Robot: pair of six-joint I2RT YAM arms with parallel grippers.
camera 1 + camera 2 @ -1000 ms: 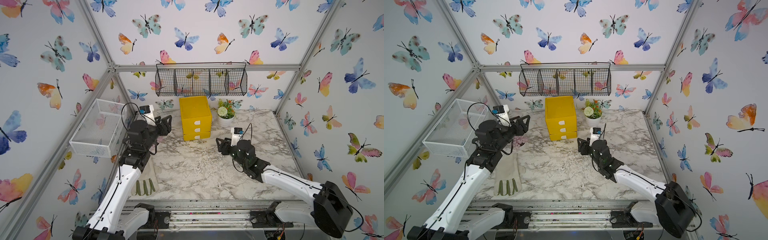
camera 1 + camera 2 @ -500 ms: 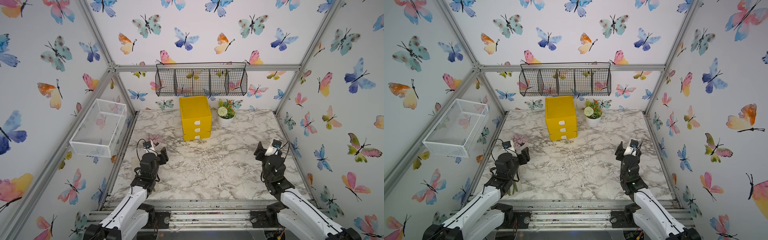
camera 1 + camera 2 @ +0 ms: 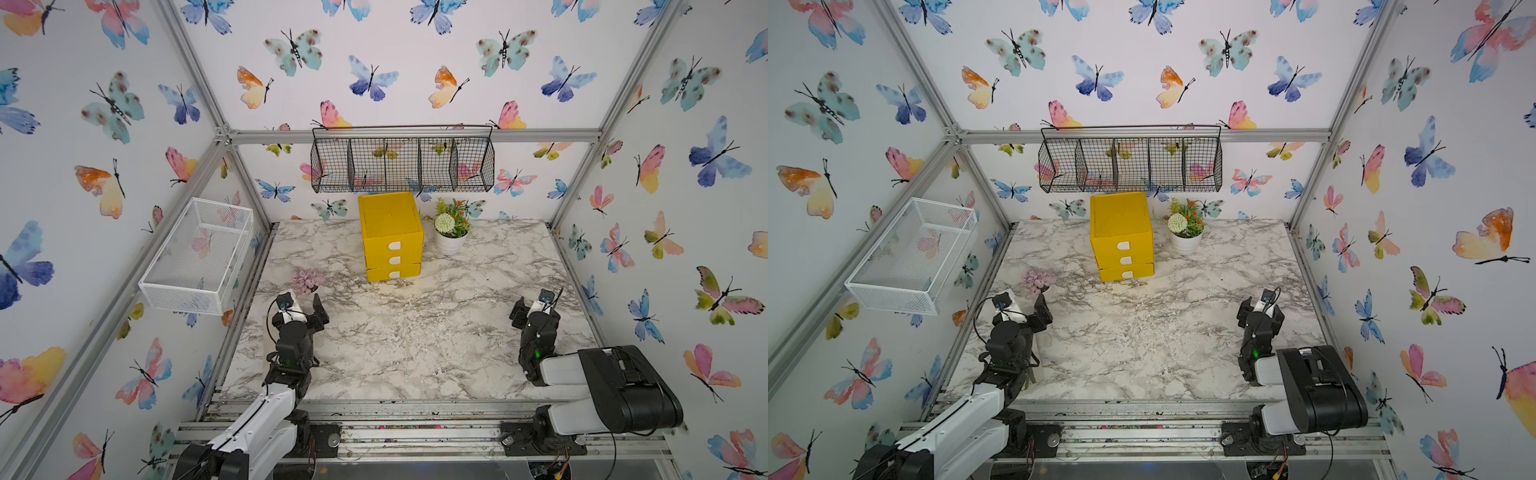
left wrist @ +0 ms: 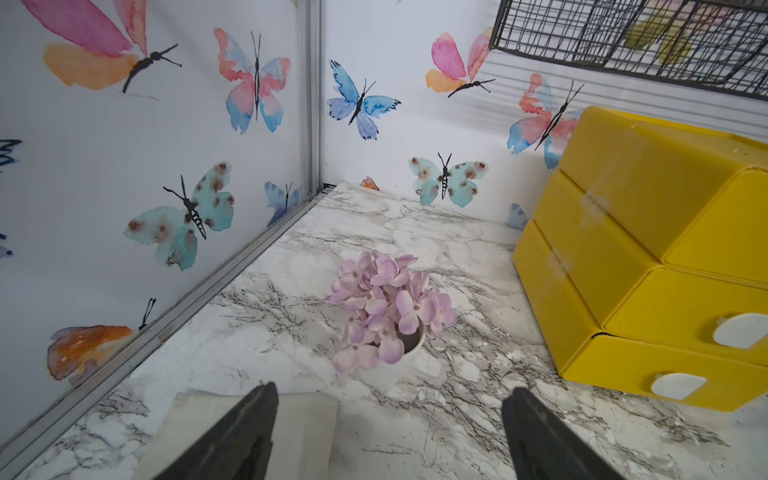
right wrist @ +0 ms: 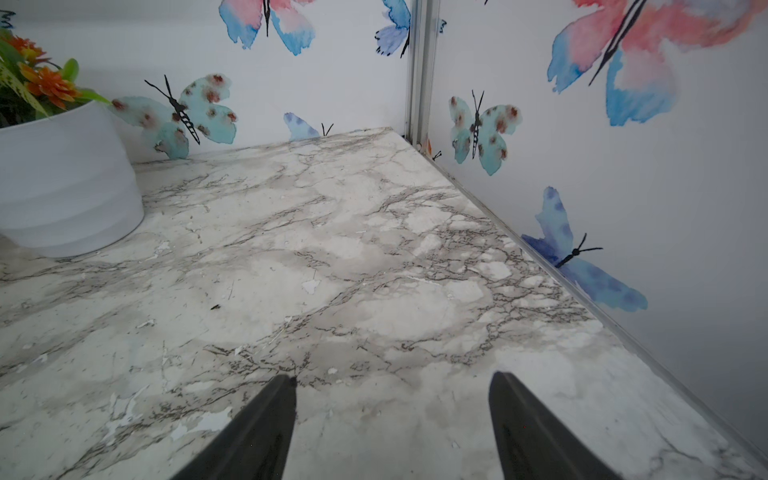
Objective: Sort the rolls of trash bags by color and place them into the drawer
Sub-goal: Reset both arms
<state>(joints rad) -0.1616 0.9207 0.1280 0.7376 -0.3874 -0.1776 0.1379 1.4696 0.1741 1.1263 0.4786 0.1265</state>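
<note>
the yellow drawer (image 3: 390,232) is sitting at the back of the table (image 3: 415,345), tiers looking shut, no rolls showing anywhere. the left gripper (image 4: 390,388) and right gripper (image 5: 392,376) are hanging wide open, empty. the left one is aiming at the small flower pot (image 4: 386,316), so advancing is risking toppling it.

Marble table (image 3: 415,340) holds drawer (image 3: 390,232), lilac flowers (image 3: 306,280), potted plant (image 3: 451,232), cloth (image 4: 307,424).

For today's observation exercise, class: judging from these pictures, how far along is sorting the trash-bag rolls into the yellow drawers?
Looks done: no rolls lie on the grey-veined marble tabletop, and the bright yellow plastic three-drawer chest looks shut; its contents are hidden. In hand: nothing, the left claw and right claw stand open and empty near the front. Left: nothing visible to pick up.
</note>
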